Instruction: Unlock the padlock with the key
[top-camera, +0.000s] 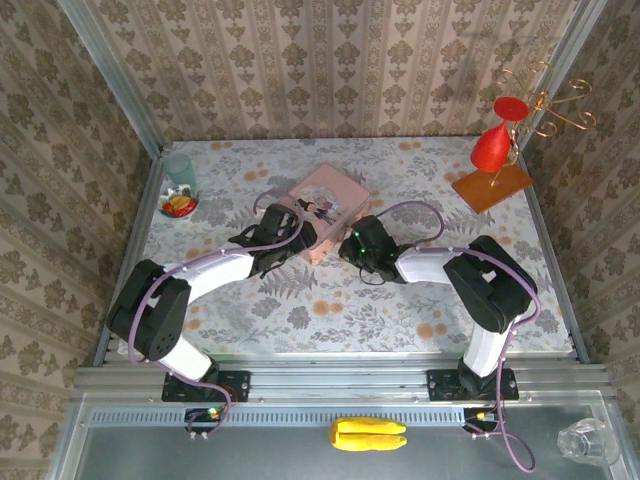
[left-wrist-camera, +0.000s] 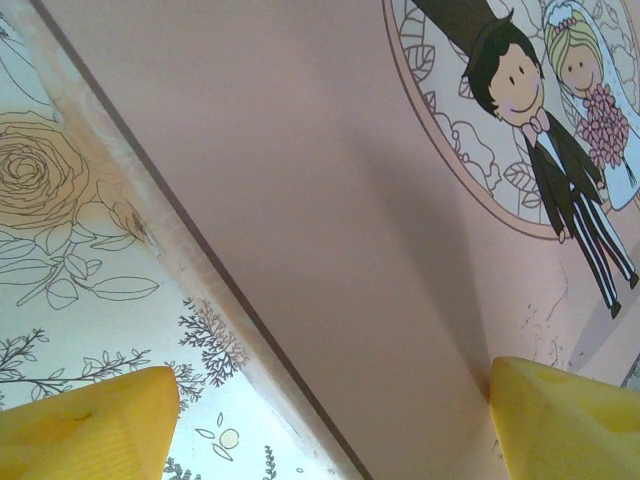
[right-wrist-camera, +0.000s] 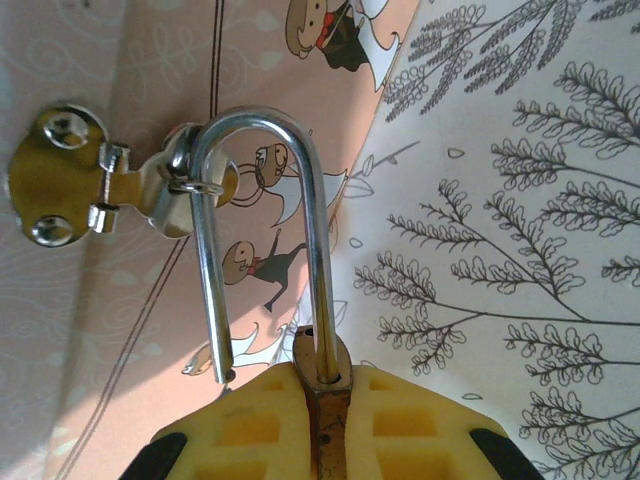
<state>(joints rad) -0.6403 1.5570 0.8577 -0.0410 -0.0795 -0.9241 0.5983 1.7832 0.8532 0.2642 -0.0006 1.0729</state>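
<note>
At the left of the top view, a pale cup (top-camera: 180, 168) and a small bowl (top-camera: 178, 206) of coloured bits stand on the floral table (top-camera: 330, 310). Toward the centre, the left gripper (top-camera: 283, 235) lies just beside the lower left side of the pink tin (top-camera: 335, 195). In the left wrist view its yellow fingertips (left-wrist-camera: 90, 425) sit in the two lower corners, spread wide with nothing between them. The tin's lid, with its bride-and-groom picture, fills the upper right. The right gripper (top-camera: 352, 245) is at the tin's lower right corner. In the right wrist view its yellow pads (right-wrist-camera: 250, 430) are clamped on the padlock (right-wrist-camera: 328, 410) at bottom centre. The silvery shackle (right-wrist-camera: 250, 120) rises through the ring of a brass hasp (right-wrist-camera: 50, 185) on the tin's wall. The shackle's left leg ends free beside the body, and its right leg enters it. At the far right of the top view, a red goblet hangs from a gold rack on a wooden board (top-camera: 492, 187).
</note>
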